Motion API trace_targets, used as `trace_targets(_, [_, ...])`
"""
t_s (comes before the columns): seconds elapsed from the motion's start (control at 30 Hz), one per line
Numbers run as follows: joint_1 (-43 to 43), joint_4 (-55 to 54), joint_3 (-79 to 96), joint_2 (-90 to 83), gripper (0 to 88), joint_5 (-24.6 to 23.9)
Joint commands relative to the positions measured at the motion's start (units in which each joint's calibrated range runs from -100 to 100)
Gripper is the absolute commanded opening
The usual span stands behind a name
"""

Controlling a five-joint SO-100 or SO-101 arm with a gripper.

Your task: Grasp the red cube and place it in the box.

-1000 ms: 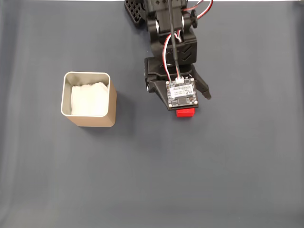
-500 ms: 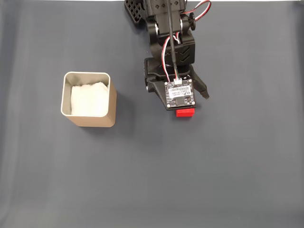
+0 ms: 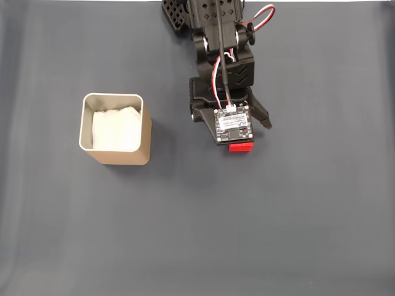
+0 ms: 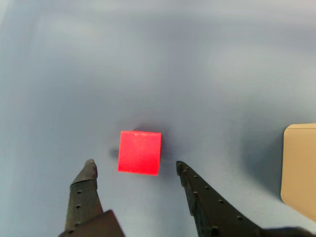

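Closing on the red cube (image 4: 139,152) is the step in hand, and it calls for care with alignment first. In the wrist view the gripper (image 4: 134,167) stands spread, its two dark fingers (image 4: 85,183) apart and nothing between them; the cube lies on the grey table (image 4: 158,59) just ahead of the fingertips, roughly centred on the gap but not yet inside it. By my judgement the arm should go a little further forward and down until the tips straddle the cube's two side faces, and only then squeeze. The cube sits slightly skewed to the fingers, so a small wrist turn would let the pads meet flat faces and not corners; otherwise it could twist or squirt out. One fingertip lies nearer the cube than the other, so an off-centre close may push it sideways before gripping.

In the fixed view the cube (image 3: 241,147) peeks out from under the gripper's circuit board (image 3: 232,123), well apart from the box (image 3: 115,129), which stands to its left in that view. The box is upright and open-topped, holding only white soft lining (image 3: 114,128); the cube is not in it. The lining should cushion a drop from just above the rim.
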Motion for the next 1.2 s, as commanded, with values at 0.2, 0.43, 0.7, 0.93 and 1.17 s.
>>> trace_targets(0.2, [-0.83,-1.51,-3.04,1.1,39.2,-0.83])
trace_targets(0.43, [-1.25,-3.07,-3.13,1.71,37.0,-1.17])
trace_targets(0.7, [-1.75,-3.65,-4.59,3.18,24.6,-1.76])
trace_targets(0.93, [-2.1,-3.07,-5.23,3.78,12.9,-1.61])
trace_targets(1.17, [-2.25,-1.51,-6.41,4.04,8.1,-1.27])
